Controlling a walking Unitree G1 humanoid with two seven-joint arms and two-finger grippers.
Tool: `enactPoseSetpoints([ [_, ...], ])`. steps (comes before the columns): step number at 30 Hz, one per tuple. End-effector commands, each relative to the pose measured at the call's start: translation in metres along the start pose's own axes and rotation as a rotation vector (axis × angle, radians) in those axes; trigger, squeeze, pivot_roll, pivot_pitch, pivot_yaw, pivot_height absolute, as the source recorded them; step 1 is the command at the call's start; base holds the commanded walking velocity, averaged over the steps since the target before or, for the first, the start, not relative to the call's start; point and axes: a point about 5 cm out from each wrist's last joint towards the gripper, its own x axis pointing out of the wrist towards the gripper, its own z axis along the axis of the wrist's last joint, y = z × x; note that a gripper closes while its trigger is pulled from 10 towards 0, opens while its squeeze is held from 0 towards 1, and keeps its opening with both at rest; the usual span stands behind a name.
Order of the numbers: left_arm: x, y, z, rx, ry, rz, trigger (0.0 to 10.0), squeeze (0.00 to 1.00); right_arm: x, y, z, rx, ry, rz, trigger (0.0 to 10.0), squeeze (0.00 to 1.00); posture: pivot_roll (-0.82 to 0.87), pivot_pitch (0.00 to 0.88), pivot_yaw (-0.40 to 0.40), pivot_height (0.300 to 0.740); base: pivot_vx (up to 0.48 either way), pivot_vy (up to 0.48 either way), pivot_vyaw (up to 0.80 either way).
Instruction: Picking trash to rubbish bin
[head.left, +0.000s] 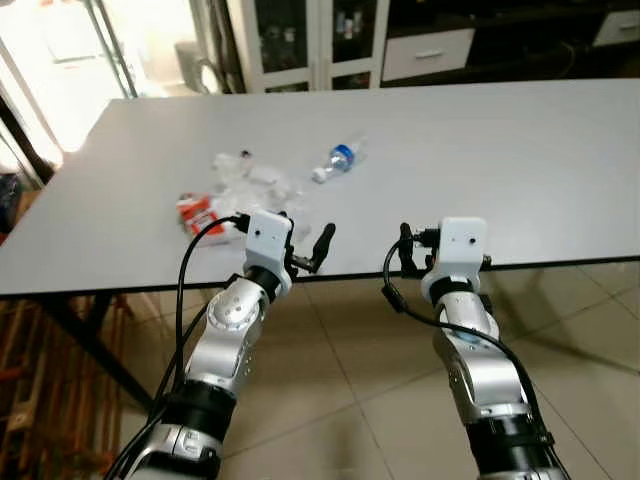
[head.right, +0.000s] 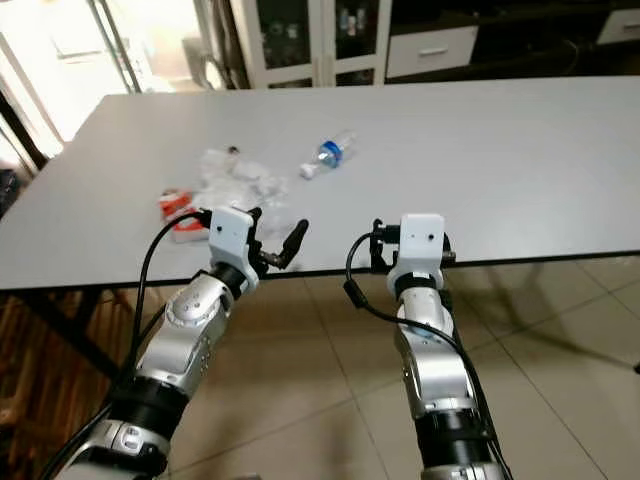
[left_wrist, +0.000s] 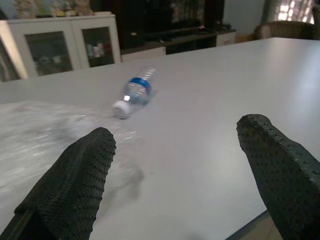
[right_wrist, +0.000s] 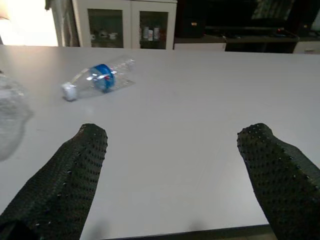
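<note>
Both pincers hang at the near edge of the grey table (head.left: 520, 170). The left pincer (head.left: 305, 245) has its fingers wide apart, and the right pincer (right_wrist: 175, 175) also has its fingers wide apart. Under them is tiled floor (head.left: 350, 380). The table surface on the right is bare and wide. The plastic bottle (head.left: 338, 160) lies on its side, farther in, between both pincers and a little left. Crumpled clear wrappers (head.left: 250, 178) and a red packet (head.left: 195, 212) lie just beyond the left pincer, near the edge.
</note>
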Motion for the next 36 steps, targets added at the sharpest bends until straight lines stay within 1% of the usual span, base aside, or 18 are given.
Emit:
enactPoseSetpoints([
  [1,0.0025,-0.0066,0.0061,-0.015,-0.032,-0.025,10.0,0.00,0.0010,-0.0069,0.0063,-0.006,-0.024,-0.024,10.0,0.00,-0.05,0.024,0.046,0.740,0.454,0.000,0.00],
  [20,0.0032,-0.0085,0.0057,-0.001,-0.031,-0.035,10.0,0.00,0.0011,-0.0083,0.0069,-0.006,-0.026,-0.029,10.0,0.00,-0.05,0.020,0.050,0.740,0.479,0.000,0.00],
  [31,0.0035,-0.0068,0.0056,0.006,-0.028,-0.020,10.0,0.00,0.0021,-0.0055,0.0071,-0.007,-0.025,-0.011,10.0,0.00,-0.05,0.016,0.047,0.740,0.476,0.000,0.00],
  [36,0.0035,-0.0049,0.0051,0.008,-0.023,-0.005,10.0,0.00,0.0018,-0.0020,0.0070,-0.005,-0.024,0.010,10.0,0.00,-0.04,0.015,0.047,0.740,0.289,0.000,0.00],
])
